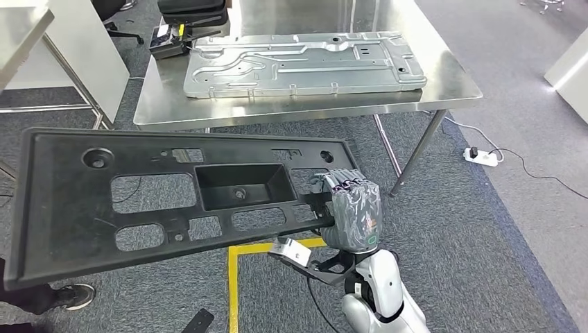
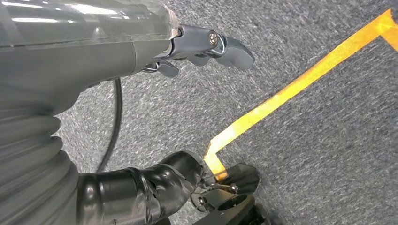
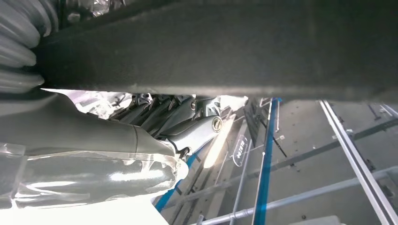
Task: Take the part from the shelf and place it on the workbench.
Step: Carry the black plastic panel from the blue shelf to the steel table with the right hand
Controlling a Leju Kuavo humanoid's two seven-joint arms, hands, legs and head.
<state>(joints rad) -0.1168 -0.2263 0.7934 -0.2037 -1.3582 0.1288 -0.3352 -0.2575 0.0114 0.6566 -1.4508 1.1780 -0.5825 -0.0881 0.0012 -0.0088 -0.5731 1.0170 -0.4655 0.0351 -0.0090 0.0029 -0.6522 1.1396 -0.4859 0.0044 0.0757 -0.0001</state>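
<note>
The part is a long black plastic panel (image 1: 159,201) with a recessed box and several cut-outs, carried tilted in front of me above the carpet. My right hand (image 1: 352,209) grips its right end, fingers wrapped over the edge. In the right wrist view the panel's dark edge (image 3: 234,47) lies across the curled fingers (image 3: 178,112). The steel workbench (image 1: 444,87) stands just ahead, beyond the panel's far edge. My left hand (image 2: 103,42) hangs over the carpet, holding nothing, its fingers (image 2: 220,47) apart.
A large stamped metal plate (image 1: 305,62) covers much of the workbench, with a black device (image 1: 173,38) at its back left. A power strip (image 1: 483,156) and cable lie on the floor at right. Yellow floor tape (image 1: 232,277) and a person's shoe (image 1: 66,297) are near me.
</note>
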